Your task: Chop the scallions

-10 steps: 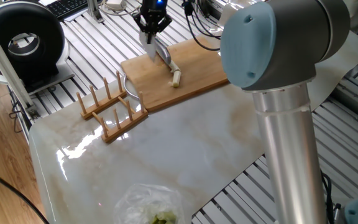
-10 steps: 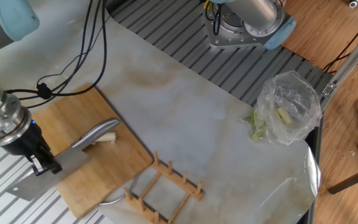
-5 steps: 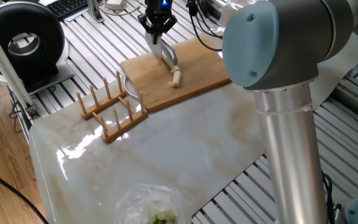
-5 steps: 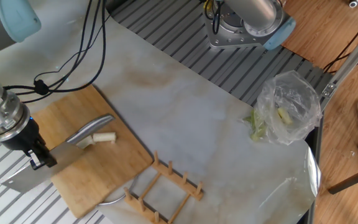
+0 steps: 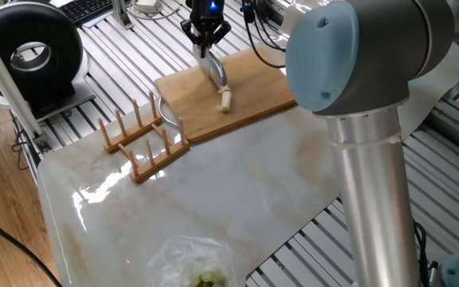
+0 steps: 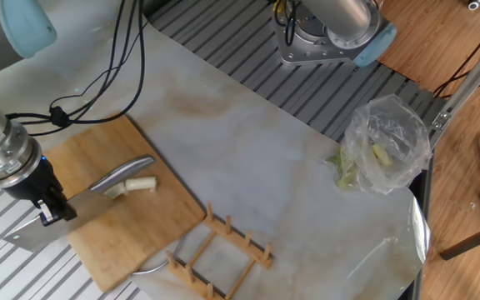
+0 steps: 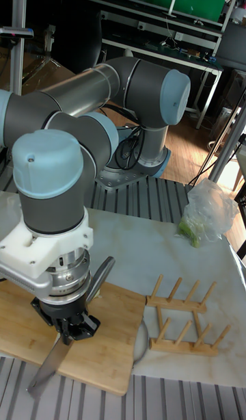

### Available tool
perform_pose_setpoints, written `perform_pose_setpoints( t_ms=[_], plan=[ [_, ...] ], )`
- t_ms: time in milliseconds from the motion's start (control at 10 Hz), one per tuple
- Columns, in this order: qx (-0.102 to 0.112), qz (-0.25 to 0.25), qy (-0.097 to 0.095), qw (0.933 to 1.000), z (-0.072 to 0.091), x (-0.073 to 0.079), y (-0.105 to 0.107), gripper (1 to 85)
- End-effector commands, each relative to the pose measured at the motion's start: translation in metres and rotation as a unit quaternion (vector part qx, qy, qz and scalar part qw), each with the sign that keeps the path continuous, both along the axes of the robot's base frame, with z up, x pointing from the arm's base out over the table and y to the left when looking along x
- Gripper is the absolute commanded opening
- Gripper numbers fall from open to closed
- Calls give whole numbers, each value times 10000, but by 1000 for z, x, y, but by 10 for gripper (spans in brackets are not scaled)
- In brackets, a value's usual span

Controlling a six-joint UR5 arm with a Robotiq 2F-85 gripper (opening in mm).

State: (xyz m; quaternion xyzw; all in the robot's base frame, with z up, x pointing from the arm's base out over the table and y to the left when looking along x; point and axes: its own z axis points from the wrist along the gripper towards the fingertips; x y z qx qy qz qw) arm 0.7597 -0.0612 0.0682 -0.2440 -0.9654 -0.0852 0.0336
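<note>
A short pale scallion stalk lies on the wooden cutting board. My gripper is shut on a steel cleaver at the board's outer edge. The cleaver's flat blade sticks out past the board over the slatted table. Its rounded silver handle reaches over the board and ends just beside the scallion; touching or not, I cannot tell. In the tall fixed view the scallion shows as a small pale piece beside my wrist.
A wooden dish rack stands beside the board on the marble slab. A clear plastic bag with green bits lies at the slab's far end. My arm's base is mounted behind the slab.
The gripper and cleaver have moved a little along the board's outer edge, away from the dish rack. The handle no longer overlaps the scallion, which now lies uncovered.
</note>
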Motion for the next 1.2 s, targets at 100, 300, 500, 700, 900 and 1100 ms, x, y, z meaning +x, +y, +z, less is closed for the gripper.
perform_pose_setpoints(
  t_ms=[100,300,500,700,900,1100],
  plan=[
    [-195,-224,76,9995,-5,-5,-11,13],
    [-257,-225,75,9994,-6,-6,-14,13],
    [-448,-235,64,9987,-4,-6,-24,13],
    [-548,-236,62,9982,-1,-8,-26,13],
    [-518,-231,101,9983,7,-11,-23,13],
    [-558,-225,145,9981,9,-15,-24,13]
  ],
)
